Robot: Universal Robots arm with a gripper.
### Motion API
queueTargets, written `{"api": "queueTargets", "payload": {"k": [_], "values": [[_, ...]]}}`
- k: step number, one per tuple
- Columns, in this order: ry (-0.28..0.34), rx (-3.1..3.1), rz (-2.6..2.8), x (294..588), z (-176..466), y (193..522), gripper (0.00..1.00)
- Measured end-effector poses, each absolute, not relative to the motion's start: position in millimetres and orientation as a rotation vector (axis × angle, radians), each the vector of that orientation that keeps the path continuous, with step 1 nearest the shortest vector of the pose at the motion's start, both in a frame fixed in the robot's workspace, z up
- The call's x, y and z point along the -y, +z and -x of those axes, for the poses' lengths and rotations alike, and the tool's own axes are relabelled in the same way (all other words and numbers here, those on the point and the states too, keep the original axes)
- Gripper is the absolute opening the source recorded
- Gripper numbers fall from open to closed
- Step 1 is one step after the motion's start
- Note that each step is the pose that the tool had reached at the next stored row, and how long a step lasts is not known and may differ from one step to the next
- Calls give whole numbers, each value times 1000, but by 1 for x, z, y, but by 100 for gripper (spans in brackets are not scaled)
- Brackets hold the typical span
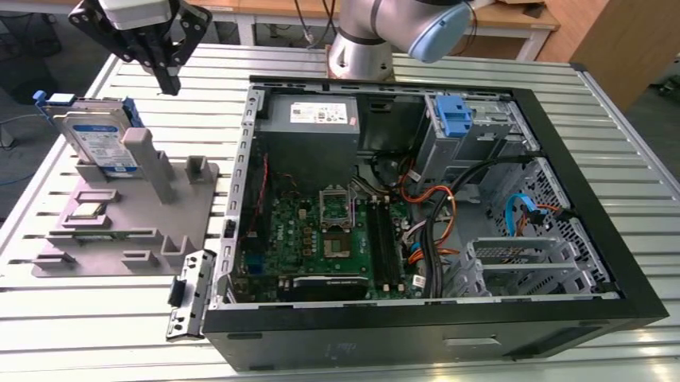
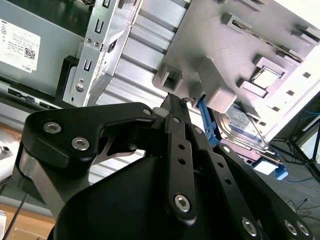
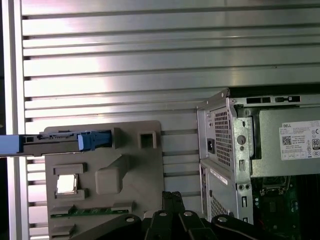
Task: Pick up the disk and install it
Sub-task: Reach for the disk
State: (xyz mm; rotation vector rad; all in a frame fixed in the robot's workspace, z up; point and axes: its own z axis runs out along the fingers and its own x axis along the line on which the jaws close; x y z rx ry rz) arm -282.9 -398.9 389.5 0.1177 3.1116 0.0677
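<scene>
Slatted metal counter [image 1: 95,318] runs bare in a narrow strip between the grey fixture plate [image 1: 107,219] and the open computer case [image 1: 425,334], with more free slats beyond the plate. On the exterior view's left, near the counter's edge, the disk [image 1: 94,137] stands on edge in a slot of the plate (blue rails showing). The gripper [image 1: 170,82] hangs clear above the plate, apart from the disk, fingers closed together on nothing.
</scene>
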Motion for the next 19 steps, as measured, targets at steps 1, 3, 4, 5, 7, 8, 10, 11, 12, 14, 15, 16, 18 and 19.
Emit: {"api": "queueTargets", "payload": {"k": [1, 3, 4, 5, 7, 8, 10, 11, 12, 14, 15, 16, 18, 19], "values": [[68, -3112, -118, 399, 283, 390, 10], [68, -3112, -118, 399, 283, 390, 10], [68, -3112, -118, 399, 283, 390, 10], [68, -3112, -118, 399, 283, 390, 10], [68, -3112, -118, 399, 283, 390, 10], [68, -3112, -118, 399, 284, 389, 10], [68, -3112, -118, 399, 284, 389, 10], [68, -3112, -118, 399, 285, 389, 10], [68, -3112, -118, 399, 285, 389, 10], [68, -3112, -118, 399, 286, 389, 10], [68, -3112, -118, 399, 287, 389, 10], [68, -3112, -118, 399, 287, 389, 10], [68, -3112, -118, 399, 288, 389, 10], [68, -3112, -118, 399, 289, 389, 10]]}}
